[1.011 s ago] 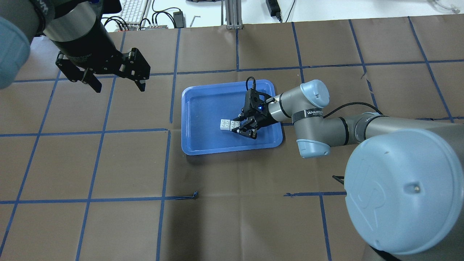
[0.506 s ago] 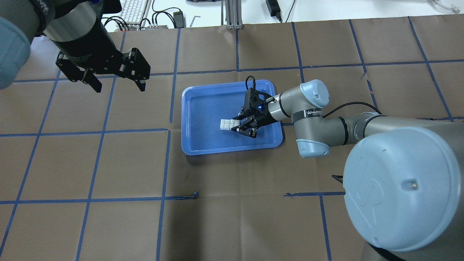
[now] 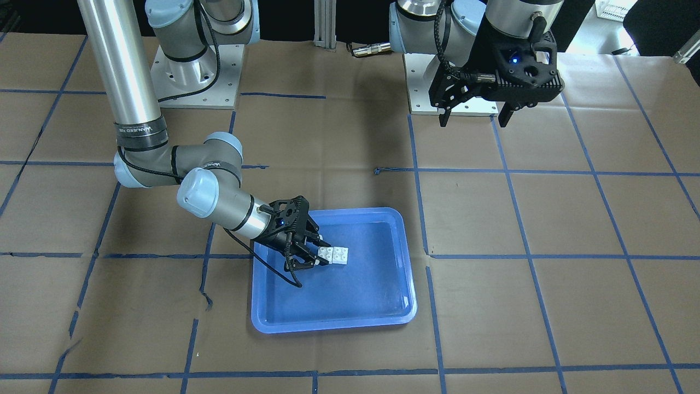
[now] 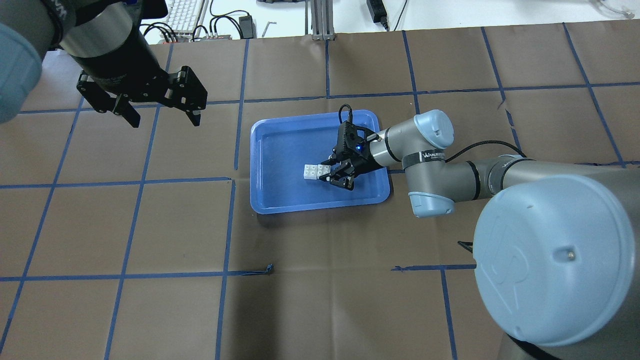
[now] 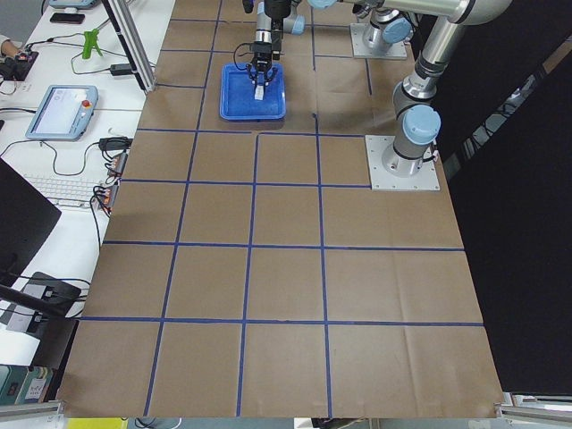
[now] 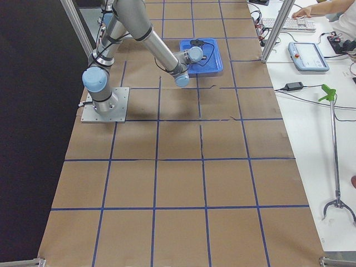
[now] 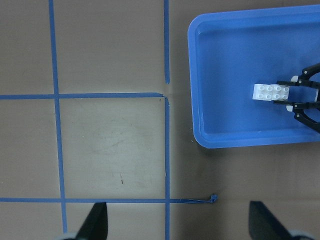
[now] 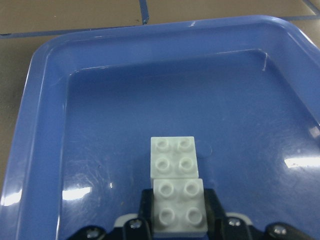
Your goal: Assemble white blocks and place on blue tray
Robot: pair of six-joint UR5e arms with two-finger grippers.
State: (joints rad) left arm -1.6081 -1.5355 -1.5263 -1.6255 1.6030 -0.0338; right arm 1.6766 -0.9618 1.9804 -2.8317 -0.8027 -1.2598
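The two white blocks (image 4: 315, 171) are joined with an offset and lie low inside the blue tray (image 4: 285, 145), near its middle. My right gripper (image 4: 327, 175) reaches in from the tray's right side. In the right wrist view its pads (image 8: 212, 212) press both sides of the near block (image 8: 178, 207), while the far block (image 8: 173, 155) sticks out ahead. The blocks also show in the front view (image 3: 334, 254) and the left wrist view (image 7: 271, 92). My left gripper (image 4: 165, 121) hangs open and empty above the table, far left of the tray.
Brown paper with blue tape lines (image 4: 230, 225) covers the table. A keyboard and cables (image 4: 185, 15) lie beyond its far edge. The arm bases (image 3: 191, 71) stand on my side of the table. An operator's hand (image 6: 303, 11) shows at a side desk.
Almost nothing. My right gripper has shifted a hair within the tray, and the blocks stay where they were. The left arm has not moved.
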